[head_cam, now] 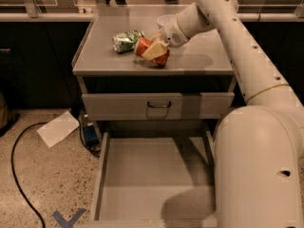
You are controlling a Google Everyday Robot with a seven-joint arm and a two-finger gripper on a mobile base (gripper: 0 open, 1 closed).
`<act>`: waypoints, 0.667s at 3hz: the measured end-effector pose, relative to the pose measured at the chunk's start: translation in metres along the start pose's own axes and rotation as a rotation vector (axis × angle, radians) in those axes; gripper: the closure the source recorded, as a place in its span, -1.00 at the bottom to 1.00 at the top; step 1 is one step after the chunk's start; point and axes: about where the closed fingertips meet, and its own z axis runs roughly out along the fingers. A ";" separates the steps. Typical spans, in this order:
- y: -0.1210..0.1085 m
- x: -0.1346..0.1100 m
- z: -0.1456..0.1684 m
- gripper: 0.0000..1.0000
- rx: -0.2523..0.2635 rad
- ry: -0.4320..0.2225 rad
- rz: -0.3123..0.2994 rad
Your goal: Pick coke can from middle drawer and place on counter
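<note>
The coke can (pixel 144 46) is red and tilted, held just over the counter (pixel 202 61) near its front middle. Its low end is at or almost at the surface. My gripper (pixel 155 50) reaches in from the right and is shut on the can, with a tan finger (pixel 156 49) across it. The middle drawer (pixel 152 175) stands pulled out below, and its grey floor shows nothing on it.
A green-and-white patterned can (pixel 126 40) lies on its side just left of the coke can. A shut drawer front with a dark handle (pixel 158 106) sits under the counter. On the floor at left lie a white paper (pixel 58 128), a black cable (pixel 16 175) and a blue box (pixel 89 133).
</note>
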 end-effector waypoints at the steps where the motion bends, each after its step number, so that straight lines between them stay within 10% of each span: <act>1: 0.004 0.007 0.005 1.00 -0.020 0.004 0.015; 2: 0.004 0.007 0.005 0.63 -0.020 0.004 0.015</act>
